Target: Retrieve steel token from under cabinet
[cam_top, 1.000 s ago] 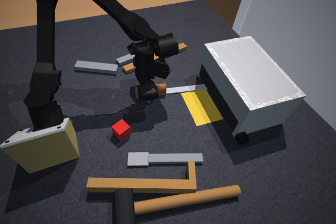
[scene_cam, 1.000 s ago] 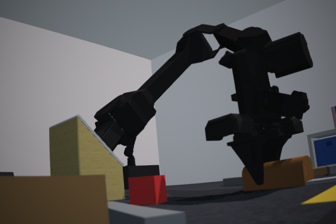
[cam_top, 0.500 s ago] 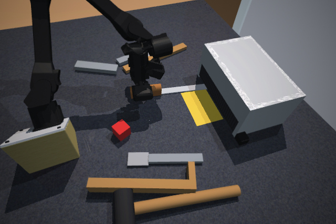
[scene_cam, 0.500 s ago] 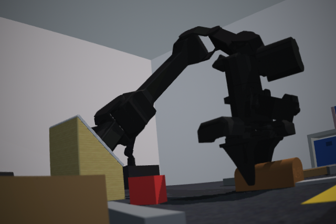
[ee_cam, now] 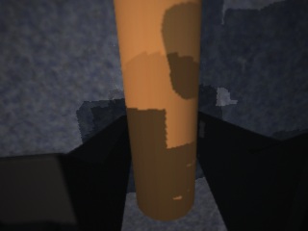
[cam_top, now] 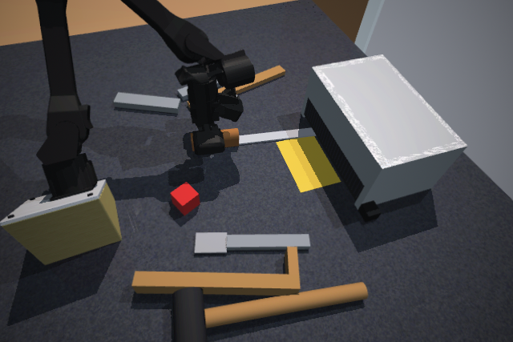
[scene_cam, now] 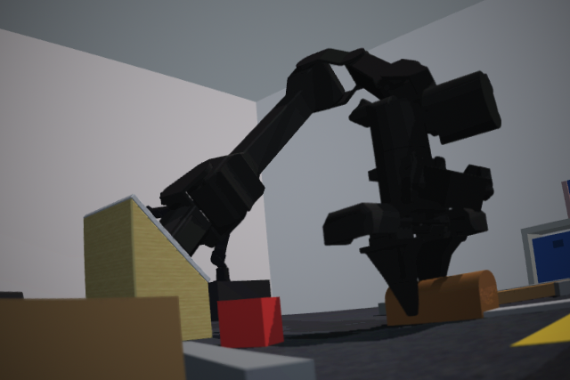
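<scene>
My gripper (cam_top: 209, 144) (scene_cam: 424, 297) (ee_cam: 159, 121) is shut on the rounded wooden handle (cam_top: 231, 138) (scene_cam: 460, 295) (ee_cam: 159, 38) of a flat-bladed tool, low over the table. The tool's thin pale blade (cam_top: 264, 136) reaches toward the cabinet (cam_top: 414, 110), running along the far edge of the yellow marked area (cam_top: 304, 168) (scene_cam: 552, 332). The blade's far end is at the cabinet's slotted front; whether it goes underneath is unclear. The steel token cannot be made out in any view.
A red cube (cam_top: 185, 197) (scene_cam: 248, 322) is near the arm's wedge base (cam_top: 70, 231). A grey flat tool (cam_top: 264, 241), an L-shaped wooden bar (cam_top: 207, 282) and a mallet (cam_top: 285, 305) lie in front. A grey bar (cam_top: 147, 102) and a wooden stick (cam_top: 264, 78) lie behind the gripper.
</scene>
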